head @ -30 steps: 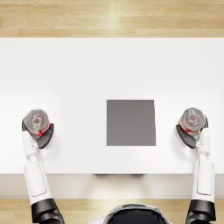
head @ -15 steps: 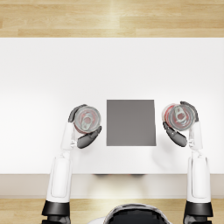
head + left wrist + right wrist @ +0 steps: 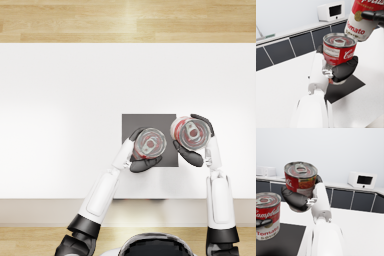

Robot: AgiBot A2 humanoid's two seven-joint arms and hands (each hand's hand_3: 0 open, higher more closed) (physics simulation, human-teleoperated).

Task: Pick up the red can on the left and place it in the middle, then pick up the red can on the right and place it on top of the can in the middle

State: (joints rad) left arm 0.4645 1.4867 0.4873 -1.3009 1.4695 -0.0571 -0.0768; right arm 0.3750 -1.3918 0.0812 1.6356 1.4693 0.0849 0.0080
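Two red tomato soup cans are in view, each held by a hand. My left hand (image 3: 142, 161) grips one can (image 3: 149, 143) (image 3: 339, 51) over the dark square mat (image 3: 134, 123), near the mat's middle. My right hand (image 3: 196, 150) holds the other can (image 3: 190, 132) (image 3: 300, 178) at the mat's right edge. In the left wrist view the right hand's can (image 3: 364, 17) hangs higher than the left hand's can and close beside it. The right wrist view shows the left hand's can (image 3: 266, 215) lower down, at the mat (image 3: 281, 240).
The white table (image 3: 65, 110) stretches wide to the left and behind the mat. Its front edge runs just below the hands. A wooden floor strip (image 3: 125, 20) lies beyond the far edge. A white microwave (image 3: 331, 10) stands on a counter in the background.
Both hands have carried their cans inward from the table's sides. The left can has come over the mat; the right can has reached the mat's right edge.
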